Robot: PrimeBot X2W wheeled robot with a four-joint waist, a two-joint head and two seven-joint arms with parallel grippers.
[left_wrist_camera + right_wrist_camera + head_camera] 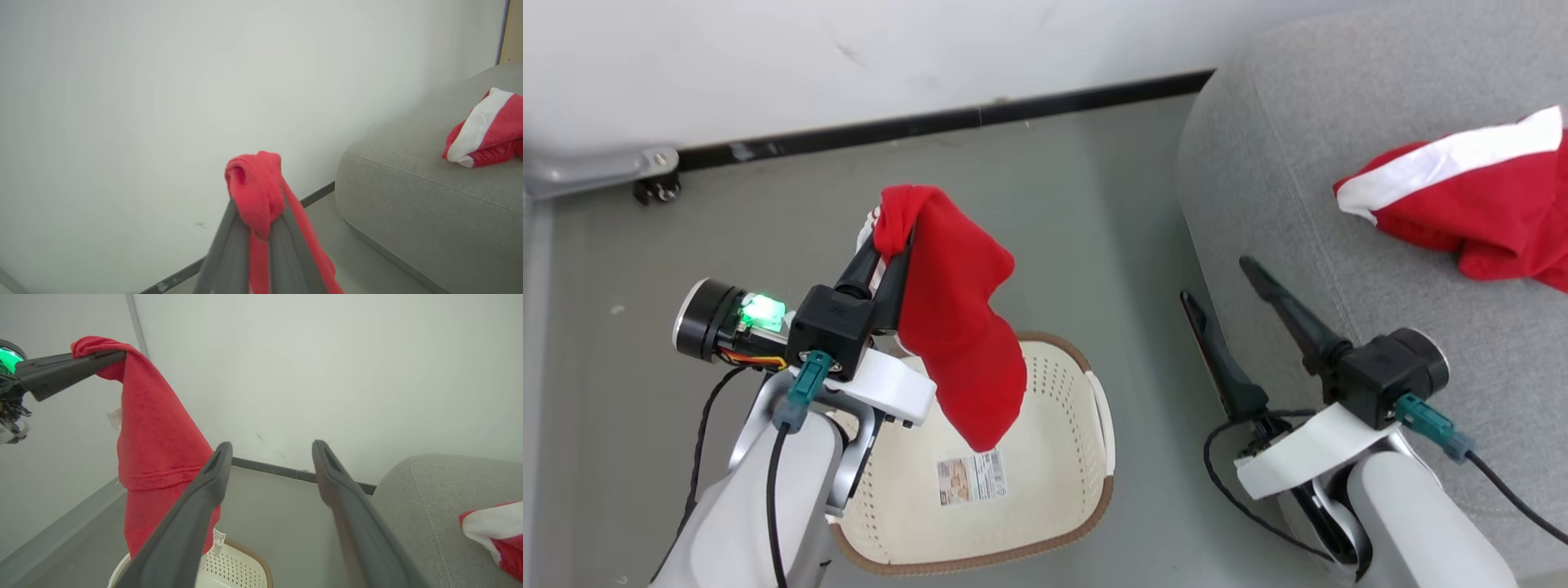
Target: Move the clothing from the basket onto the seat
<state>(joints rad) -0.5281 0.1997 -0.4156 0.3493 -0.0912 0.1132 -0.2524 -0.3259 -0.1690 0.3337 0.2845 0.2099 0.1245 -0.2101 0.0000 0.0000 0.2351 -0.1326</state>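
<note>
The red garment (956, 327) hangs at centre left of the head view. Its lower end dangles over the cream laundry basket (1062, 408), and only a small bunched fold is pinched in the closed left gripper (888, 233). That hold looks thin. A quick swing toward the grey seat (1258, 188) at right could shake it loose onto the floor (1094, 204) between them, or the hem might snag the rim. The right gripper (1215, 279), wide and empty, stands in the path. A striped garment (1478, 204) lies on the seat.

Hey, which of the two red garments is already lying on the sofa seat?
The white-striped garment, lying on the grey seat. The plain red garment hangs from the shut left gripper above the basket.
</note>
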